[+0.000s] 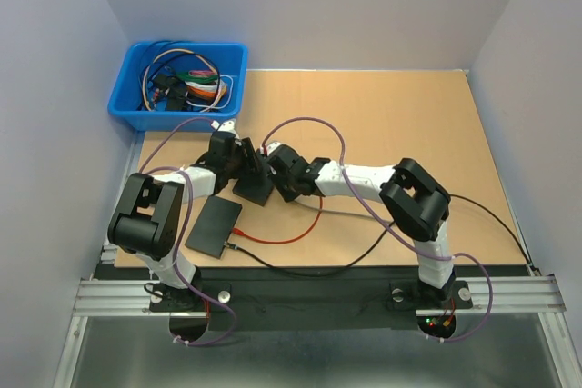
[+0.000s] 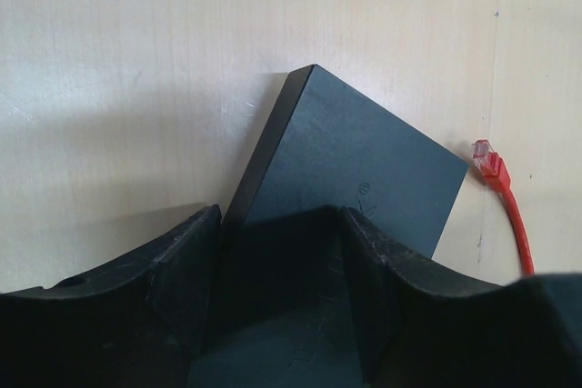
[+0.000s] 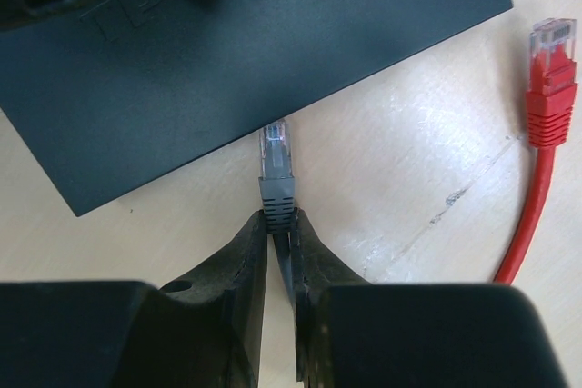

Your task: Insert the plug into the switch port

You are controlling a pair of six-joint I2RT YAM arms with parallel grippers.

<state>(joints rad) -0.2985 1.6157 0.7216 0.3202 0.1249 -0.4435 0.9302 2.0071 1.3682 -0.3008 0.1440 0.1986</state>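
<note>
The switch (image 1: 255, 184) is a flat black box, tilted up off the table. My left gripper (image 2: 282, 220) is closing on it, one finger on each side, and the switch's (image 2: 355, 165) far corner sticks out beyond the fingers. My right gripper (image 3: 282, 220) is shut on the boot of a grey plug (image 3: 277, 170). The plug's clear tip reaches the near edge of the switch (image 3: 227, 52). No port shows in any view. In the top view the right gripper (image 1: 284, 184) sits just right of the switch, facing the left gripper (image 1: 238, 163).
A red plug (image 3: 552, 74) on its red cable lies on the table right of the switch. A second flat black box (image 1: 214, 224) lies near the front left, with red and black cables running from it. A blue bin (image 1: 123, 102) of cables stands at the back left.
</note>
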